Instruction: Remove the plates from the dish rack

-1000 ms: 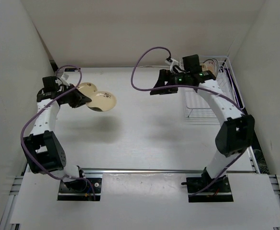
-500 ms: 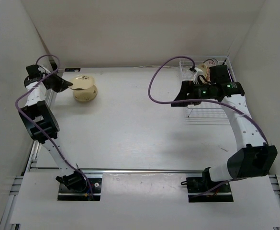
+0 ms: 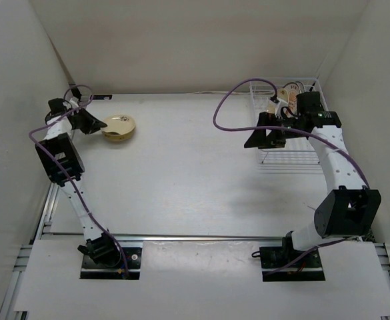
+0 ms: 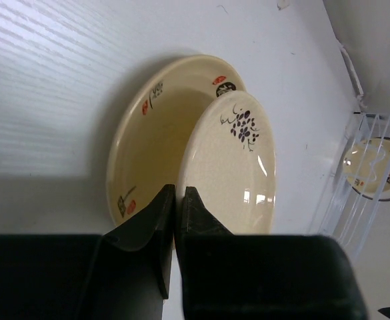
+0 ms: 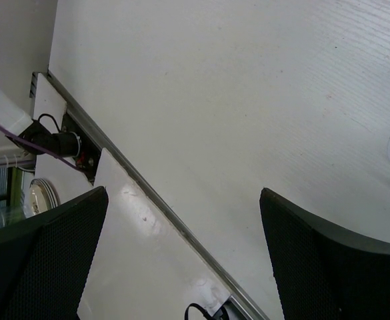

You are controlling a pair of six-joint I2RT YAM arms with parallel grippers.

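My left gripper [image 3: 96,124] is shut on the rim of a small cream plate with a grape pattern [image 4: 231,167]. It holds this plate over a second cream plate [image 4: 138,153] that lies on the table at the far left [image 3: 119,127]. In the left wrist view the jaws [image 4: 179,190] pinch the plate's near edge. The white wire dish rack [image 3: 285,157] stands at the far right, with a plate [image 3: 290,93] upright at its back end. My right gripper [image 3: 256,139] is open and empty, just left of the rack; the right wrist view shows only bare table between its fingers [image 5: 48,253].
White walls enclose the table on the left, back and right. A purple cable loops above each arm. The rack also shows at the right edge of the left wrist view [image 4: 345,200]. The metal rail at the table's near edge [image 5: 155,200] shows in the right wrist view.
My left arm has swung the cream plate back to the far left and lowered it onto the other plate. My right arm has pulled back right toward the rack, gripper open.
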